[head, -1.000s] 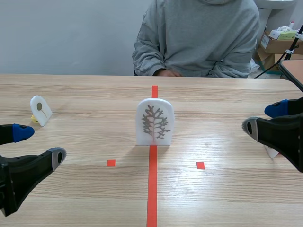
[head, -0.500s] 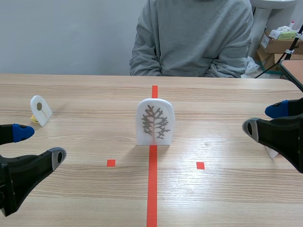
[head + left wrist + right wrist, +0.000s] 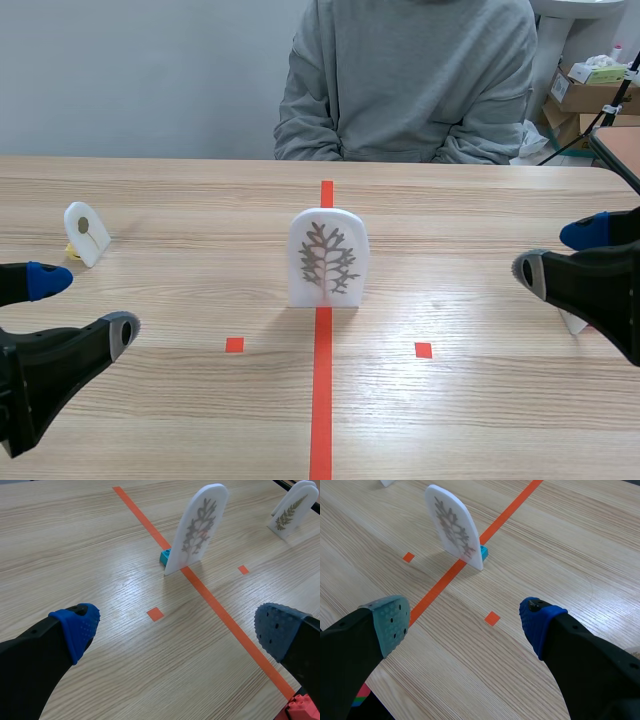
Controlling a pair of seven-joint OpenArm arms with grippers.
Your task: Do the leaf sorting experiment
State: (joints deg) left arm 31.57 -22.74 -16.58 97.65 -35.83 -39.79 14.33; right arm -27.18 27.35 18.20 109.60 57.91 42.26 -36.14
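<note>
A white arched card with a grey branching leaf [image 3: 327, 258] stands upright on the red centre tape line, on a small teal base [image 3: 164, 557]. It also shows ahead of each gripper in the wrist views [image 3: 197, 527] [image 3: 453, 527]. A smaller white card with a round leaf [image 3: 85, 233] stands at the far left. Another white card with a fern leaf [image 3: 292, 511] stands at the right, mostly hidden behind my right gripper in the scene view. My left gripper [image 3: 82, 307] and right gripper [image 3: 556, 252] are both open, holding nothing, low at the table's sides.
A person in a grey hoodie [image 3: 405, 80] sits across the table, arms folded at the far edge. Cardboard boxes [image 3: 590, 90] stand behind at the right. Two small red tape squares [image 3: 234, 345] [image 3: 423, 350] flank the centre line.
The person has shifted slightly and drawn the hand back from the table edge. Both grippers and the cards stay where they were.
</note>
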